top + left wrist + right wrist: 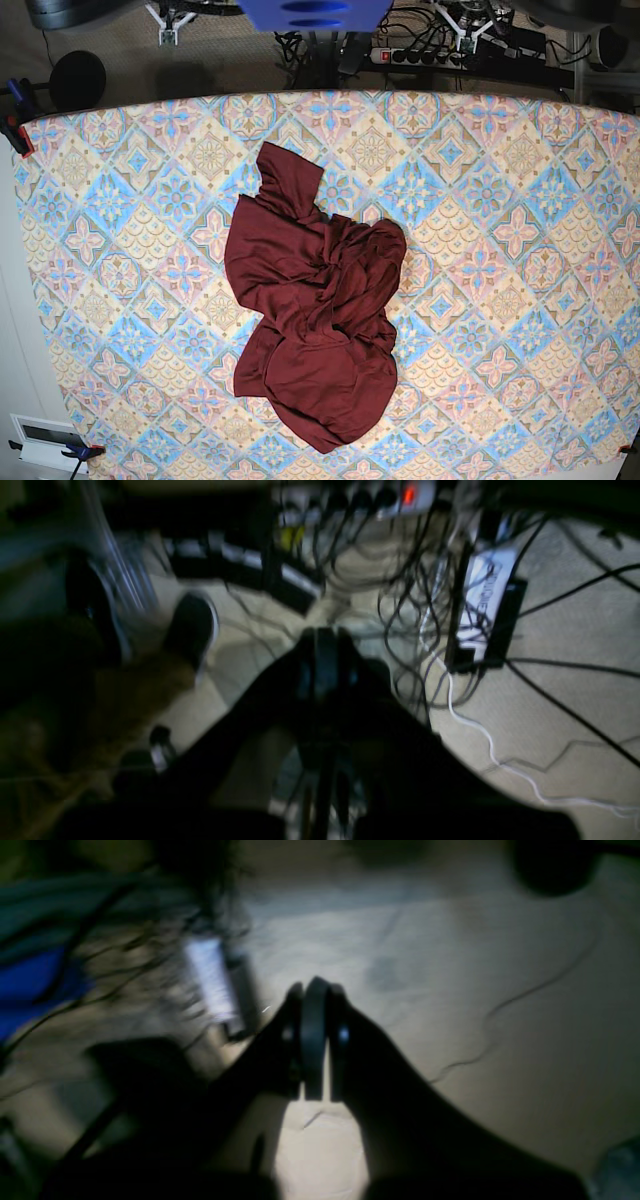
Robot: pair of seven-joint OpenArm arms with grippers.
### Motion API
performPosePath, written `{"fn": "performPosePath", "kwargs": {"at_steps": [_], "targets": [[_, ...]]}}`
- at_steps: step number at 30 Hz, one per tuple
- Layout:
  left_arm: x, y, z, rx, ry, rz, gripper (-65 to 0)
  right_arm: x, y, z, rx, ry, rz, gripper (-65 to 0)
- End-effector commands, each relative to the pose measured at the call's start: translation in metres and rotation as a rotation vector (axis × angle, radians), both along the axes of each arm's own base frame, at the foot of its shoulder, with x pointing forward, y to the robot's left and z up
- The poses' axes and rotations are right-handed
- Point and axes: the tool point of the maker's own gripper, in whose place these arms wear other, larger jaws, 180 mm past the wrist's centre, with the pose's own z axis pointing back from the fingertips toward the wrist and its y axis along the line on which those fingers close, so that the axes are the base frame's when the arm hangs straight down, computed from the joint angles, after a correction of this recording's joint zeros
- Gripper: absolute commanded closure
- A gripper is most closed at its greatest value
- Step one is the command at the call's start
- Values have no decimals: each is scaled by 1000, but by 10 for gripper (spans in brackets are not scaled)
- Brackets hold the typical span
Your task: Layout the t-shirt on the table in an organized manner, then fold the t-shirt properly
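A: One t-shirt (318, 310), maroon, crumpled in a heap mid-table (520, 230), no gripper near it. Pastel tile cloth bare all round it out to every edge.

B: Grippers?

A: Two, both at the top edge of the base view. Left gripper (320, 652) pressed shut, empty, over beige floor; cable tangle (425, 610) ahead and to its right, one power strip (400, 497) farther ahead, shoe (192, 627) to its left. Right gripper (315, 1005) closed too, holding nothing, plain floor beyond it, one thin cable (520, 1000) to its right.
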Motion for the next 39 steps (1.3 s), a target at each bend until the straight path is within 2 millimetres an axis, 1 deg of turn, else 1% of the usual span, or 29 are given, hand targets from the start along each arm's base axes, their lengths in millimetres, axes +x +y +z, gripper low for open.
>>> {"fn": "performPosePath", "kwargs": {"at_steps": [1, 3, 4, 5, 6, 9, 10, 11, 13, 15, 18, 20, 25, 28, 29, 31, 34, 35, 36, 37, 39], "targets": [[-13, 10, 8, 18, 7, -13, -2, 7, -17, 10, -34, -39, 11, 0], [-10, 12, 21, 17, -30, -44, -2, 12, -11, 24, -21, -75, 25, 0], [-9, 8, 27, 9, -43, -70, -2, 14, -8, 30, -14, -92, 32, 0], [-6, 4, 32, -3, -58, -107, -2, 20, -5, 37, -8, -119, 38, 0], [-4, 0, 38, -15, -70, -149, -2, 25, -6, 44, -13, -141, 38, 0], [-4, -16, 53, -52, -98, -205, -2, 40, -24, 63, -52, -201, 14, 0], [-4, -19, 58, -59, -109, -211, -2, 45, -27, 69, -62, -222, 11, 0], [-4, -21, 64, -65, -119, -221, -2, 47, -30, 76, -70, -235, 9, 0], [0, -23, 77, -74, -149, -245, -2, 53, -32, 89, -76, -268, 14, 0], [10, -31, 93, -93, -193, -272, -2, 64, -27, 101, -70, -308, 27, 0], [22, -48, 117, -129, -258, -293, -2, 73, -19, 119, -58, -351, 47, 0], [31, -52, 133, -144, -295, -318, -2, 83, -13, 132, -49, -391, 61, 0], [63, -66, 177, -250, -409, -261, -2, 113, 6, 173, -21, -514, 99, 0], [84, -72, 200, -313, -469, -232, -2, 127, 17, 193, -5, -571, 118, 0], [91, -73, 207, -329, -487, -234, -2, 130, 20, 197, 2, -575, 123, 0], [105, -74, 219, -337, -526, -246, -2, 128, 23, 197, 8, -543, 129, 0], [126, -66, 238, -311, -593, -249, -2, 130, 23, 194, 10, -515, 131, 0], [131, -64, 241, -301, -600, -247, -2, 140, 24, 197, 11, -541, 133, 0], [140, -63, 246, -294, -617, -251, -2, 148, 30, 198, 24, -560, 138, 0], [153, -64, 251, -291, -645, -258, -2, 156, 39, 199, 47, -580, 147, 0], [171, -64, 255, -281, -672, -265, -2, 174, 55, 203, 83, -625, 164, 0]]}}
